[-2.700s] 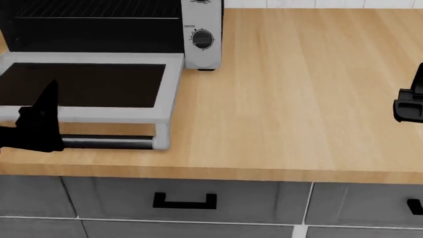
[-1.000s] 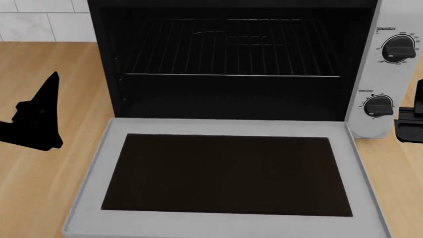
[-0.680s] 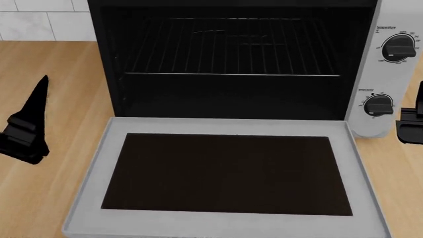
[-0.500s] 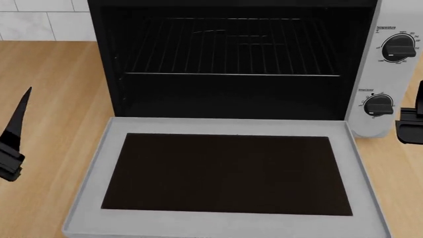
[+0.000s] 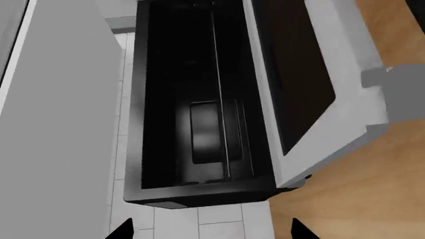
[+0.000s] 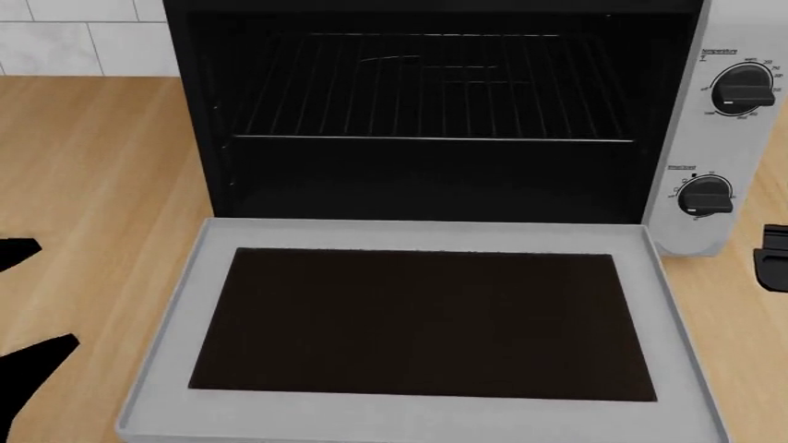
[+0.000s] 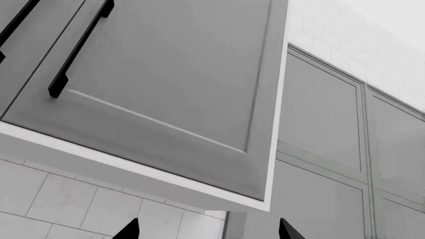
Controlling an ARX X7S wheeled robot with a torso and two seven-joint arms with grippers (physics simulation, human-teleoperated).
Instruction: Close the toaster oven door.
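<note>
The toaster oven [image 6: 431, 111] stands on the wooden counter with its black inside and wire rack [image 6: 431, 88] showing. The toaster oven door [image 6: 425, 323] lies folded down flat towards me, dark glass up; its bar handle is below the frame edge. My left gripper [image 6: 55, 293] is open at the far left, beside the door's left edge and apart from it. In the left wrist view the gripper [image 5: 211, 231] is open and empty, facing the oven cavity [image 5: 199, 99] and the door [image 5: 299, 84]. My right gripper [image 6: 773, 254] sits at the right edge, open in its wrist view [image 7: 208, 230].
Two black knobs [image 6: 707, 196] sit on the oven's right panel. White tile wall [image 6: 74, 37] runs behind the wooden counter [image 6: 87, 157]. The right wrist view shows only grey upper cabinets [image 7: 166, 84] with black handles and tiles.
My left gripper has swung down and towards me along the left edge, its fingers now spread apart. The right gripper has sunk lower at the right edge. The door has not moved.
</note>
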